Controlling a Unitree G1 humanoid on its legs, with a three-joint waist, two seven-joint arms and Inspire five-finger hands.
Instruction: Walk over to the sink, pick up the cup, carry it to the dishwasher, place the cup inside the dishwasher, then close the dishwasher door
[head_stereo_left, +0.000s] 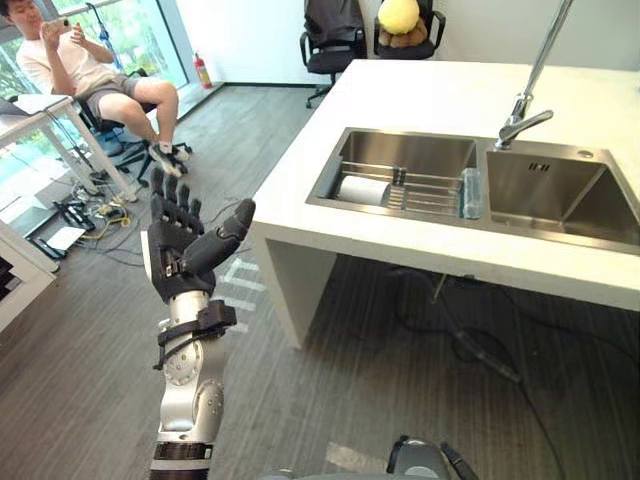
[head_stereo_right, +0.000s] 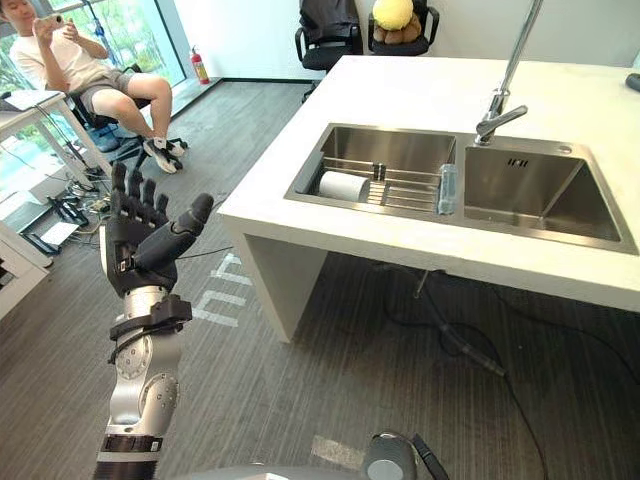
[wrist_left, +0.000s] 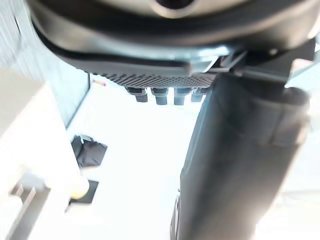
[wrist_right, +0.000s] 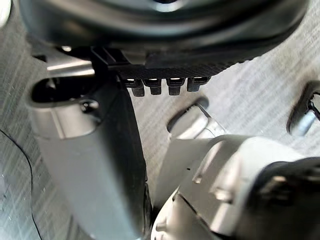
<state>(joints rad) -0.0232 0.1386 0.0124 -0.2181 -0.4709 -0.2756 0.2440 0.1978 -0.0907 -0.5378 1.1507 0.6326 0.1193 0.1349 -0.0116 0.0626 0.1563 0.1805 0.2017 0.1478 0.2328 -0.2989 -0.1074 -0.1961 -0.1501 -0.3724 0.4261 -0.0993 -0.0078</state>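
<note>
**A:** Start at the far left. Who was there?

**B:** A person in a white shirt (head_stereo_left: 60, 60) sat on a chair by a white desk (head_stereo_left: 40, 115) and tall windows (head_stereo_left: 130, 25), well apart from the work.

**A:** And the robot's left hand?

**B:** The dark left hand (head_stereo_left: 180, 240) was raised over the grey wood-grain floor (head_stereo_left: 80, 380), left of the bench. Its fingers (head_stereo_left: 172, 200) were straight and spread, the thumb stood out, and it held nothing. I judged it was raised in readiness for a grasp.

**A:** Where was the cup?

**B:** The white cylindrical cup (head_stereo_left: 362, 190) lay on its side on a wire rack (head_stereo_left: 425, 192) in the left basin of the stainless steel double sink (head_stereo_left: 400, 150), set into the white bench (head_stereo_left: 420, 90). Lying like that it could roll, so the rack's bars probably kept it in place. A clear glass-like piece (head_stereo_left: 471, 193) stood at the rack's right end. I could not tell what it was.

**A:** Further right?

**B:** A tall chrome tap (head_stereo_left: 525, 105) stood at the sink's far rim, between the two basins.

**A:** The right hand?

**B:** The dark right hand (wrist_right: 95, 165) pointed down toward the floor, fingers straight, with nothing in it.

**A:** And the room?

**B:** Black office chairs (head_stereo_left: 335, 40) stood at the far wall, one carrying a yellow plush toy (head_stereo_left: 398, 18). Both hands were well apart from the cup, so I judged the approach unfinished.
</note>
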